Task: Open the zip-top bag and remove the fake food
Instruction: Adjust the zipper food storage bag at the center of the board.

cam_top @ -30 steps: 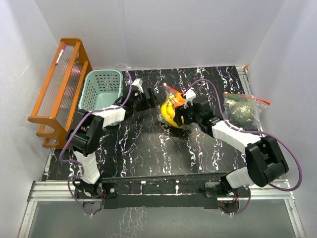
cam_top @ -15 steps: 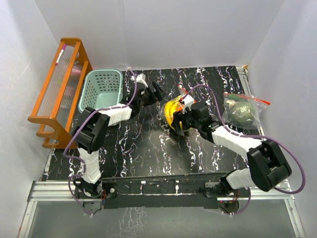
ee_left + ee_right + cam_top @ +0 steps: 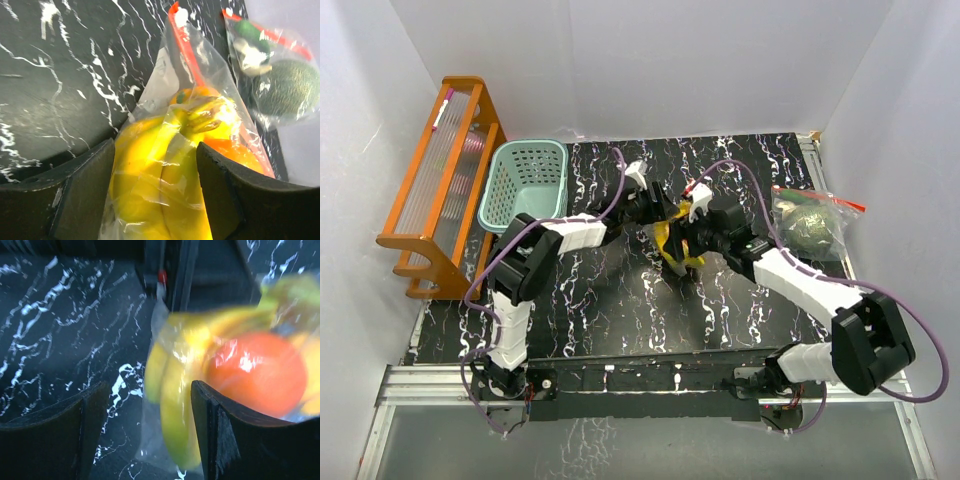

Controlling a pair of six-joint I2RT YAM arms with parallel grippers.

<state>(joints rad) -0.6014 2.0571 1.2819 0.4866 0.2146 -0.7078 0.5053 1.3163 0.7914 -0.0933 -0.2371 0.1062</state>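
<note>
1. Both arms stretch from the near edge to the middle of the table [image 3: 620, 300].
2. The right gripper [image 3: 150, 389] has its jaws spread wide and holds nothing. The bag [image 3: 200, 340] lies in the gap, with a banana [image 3: 170, 405] and an orange [image 3: 257, 372] inside. The view is blurred, so I cannot tell whether the fingers touch it.
3. The left gripper [image 3: 156, 147] is likewise wide apart and clamps nothing. It straddles the same bag from the other side, and the banana fills the gap.
4. The food is all inside the bag, which lies mid-table between the two grippers. Its red zip strip [image 3: 187, 55] is at the far end.
5. A second bag [image 3: 808, 225], holding dark green pieces, lies by the right wall, well apart.
6. The basket [image 3: 525, 185] stands far left, beside the rack [image 3: 435, 190].
</note>
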